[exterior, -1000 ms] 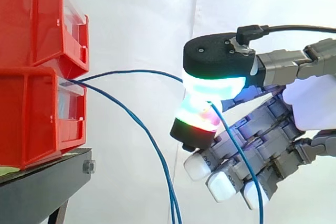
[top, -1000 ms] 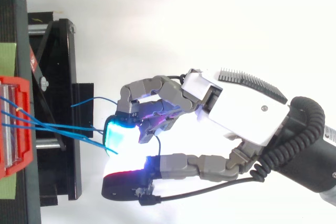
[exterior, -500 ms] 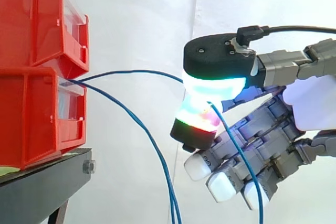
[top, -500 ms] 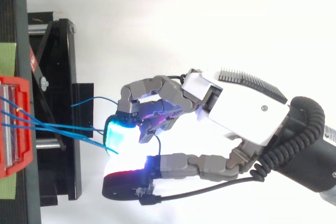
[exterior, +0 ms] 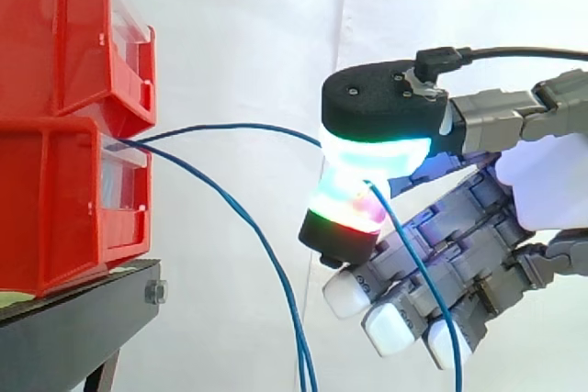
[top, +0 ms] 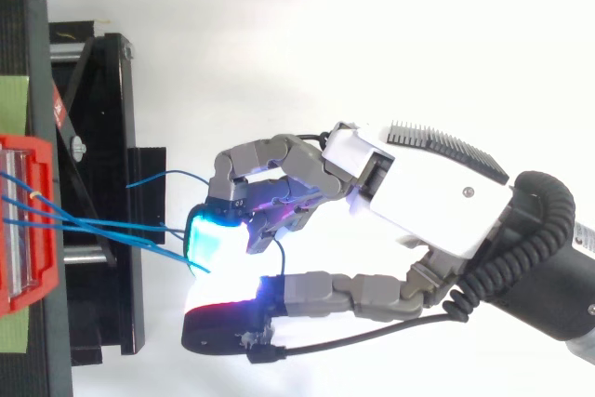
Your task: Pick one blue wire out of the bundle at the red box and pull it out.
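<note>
Two glowing fingertips of the hand (exterior: 537, 185) are pressed pad to pad in front of me. The upper one (exterior: 377, 149) has a black cap and shines cyan and green, and the lower one (exterior: 342, 204) shines green and red. Between them they pinch a blue wire (exterior: 230, 125). The rest of the fingers hang below the pinch, loosely curled, with their white pads (exterior: 347, 293) side by side and touching nothing. From above, the palm (top: 423, 188) faces the bins and the pinch sits out in front of it, clear of the stand.

The held wire rises in a shallow arc from the bin front to the pinch. Past the pads it drops down in front of the curled fingers. A second blue wire (exterior: 246, 219) leaves the same spot and sags steeply to the floor side, apart from the hand (a third strand may run close beside it lower down, though I cannot tell for sure). In the top view a short loose blue end (top: 163, 177) curls out over the stand.

Farther off, the wires come out together at the clear front of the lower red bin (exterior: 55, 199). An upper red bin (exterior: 55, 34) is stacked on it, and both rest on the black stand (exterior: 73, 328). The white curtain (exterior: 239, 34) hangs behind everything.
</note>
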